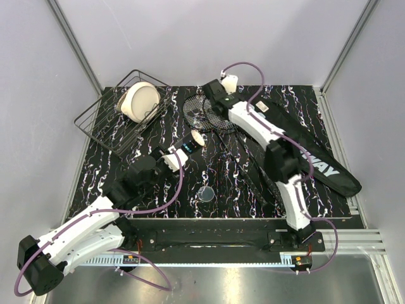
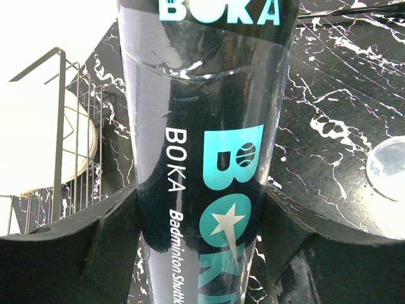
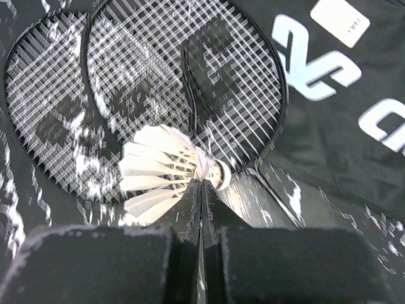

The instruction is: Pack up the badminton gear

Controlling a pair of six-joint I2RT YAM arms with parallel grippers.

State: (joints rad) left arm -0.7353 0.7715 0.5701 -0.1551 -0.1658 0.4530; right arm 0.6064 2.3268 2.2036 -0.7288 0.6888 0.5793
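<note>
My left gripper is shut on the black shuttle tube with teal "BOKA" lettering; its open end points toward the racket heads. My right gripper is shut on a white feather shuttlecock, gripped near its cork, and holds it over the two overlapping strung racket heads. The racket shafts run toward the near right. The long black racket bag lies at the right, beside the rackets.
A black wire basket holding a cream round object stands at the back left. A small clear round lid lies on the mat in front. Grey walls close in the table.
</note>
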